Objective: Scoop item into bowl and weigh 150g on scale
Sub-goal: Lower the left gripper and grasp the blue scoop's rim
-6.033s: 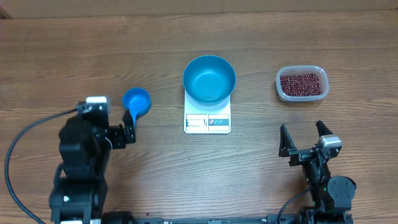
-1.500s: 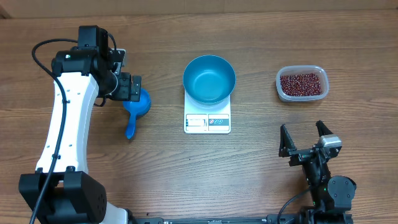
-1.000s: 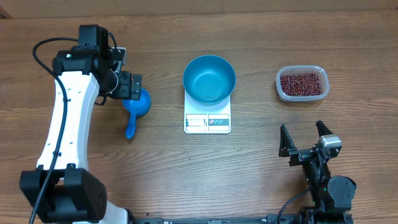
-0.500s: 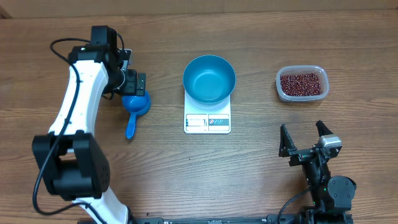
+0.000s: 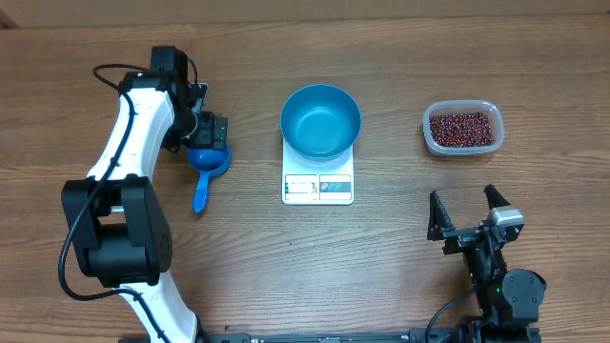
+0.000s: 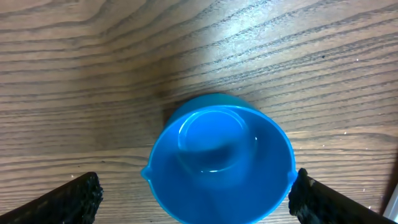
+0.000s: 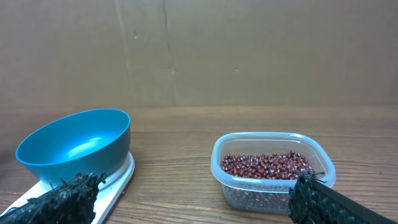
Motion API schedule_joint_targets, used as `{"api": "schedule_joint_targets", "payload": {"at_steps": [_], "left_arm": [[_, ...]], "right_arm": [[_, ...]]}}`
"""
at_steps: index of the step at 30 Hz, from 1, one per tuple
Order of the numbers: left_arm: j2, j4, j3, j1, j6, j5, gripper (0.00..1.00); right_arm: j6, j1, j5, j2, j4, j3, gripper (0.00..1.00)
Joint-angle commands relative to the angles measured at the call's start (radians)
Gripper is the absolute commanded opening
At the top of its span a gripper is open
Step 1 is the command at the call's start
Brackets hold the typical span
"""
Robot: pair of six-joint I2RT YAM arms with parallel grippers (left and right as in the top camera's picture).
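From overhead, the left gripper (image 5: 208,136) hangs over the round cup of a small blue scoop (image 5: 207,164) lying on the wooden table (image 5: 114,57), left of the scale (image 5: 317,188); its handle points toward the near edge. The bowl (image 5: 320,121) sits on the back part of the scale, with the display strip showing in front of it. The beans (image 5: 462,127) lie in a clear plastic tub (image 5: 431,143) well to the right of the bowl. The right gripper (image 5: 463,202) is near the front edge, jaws spread wide, gripping nothing. The left wrist view looks straight down into the scoop's cup, which lies between the two dark fingers (image 6: 69,198); these stand far apart at either side, and whether they touch the rim I cannot tell (the tips only just enter at the bottom corners). The right wrist view looks across the table: bowl on scale at left, tub of beans at right, just beside the right-hand fingertip, both tips well apart.
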Motion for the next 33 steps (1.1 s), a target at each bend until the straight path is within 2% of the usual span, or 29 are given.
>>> {"api": "schedule_joint_targets", "payload": {"at_steps": [1, 22, 33], "left_arm": [[0.014, 0.003, 0.022, 0.006, 0.037, -0.01, 0.99], [0.014, 0.036, 0.014, 0.055, 0.062, -0.036, 0.99], [0.015, 0.058, -0.014, 0.06, 0.158, -0.034, 1.0]], "right_arm": [[-0.005, -0.003, 0.006, -0.011, 0.003, -0.01, 1.0], [-0.005, -0.003, 0.006, -0.011, 0.003, -0.01, 1.0], [-0.005, -0.003, 0.006, -0.011, 0.003, -0.01, 1.0]]}}
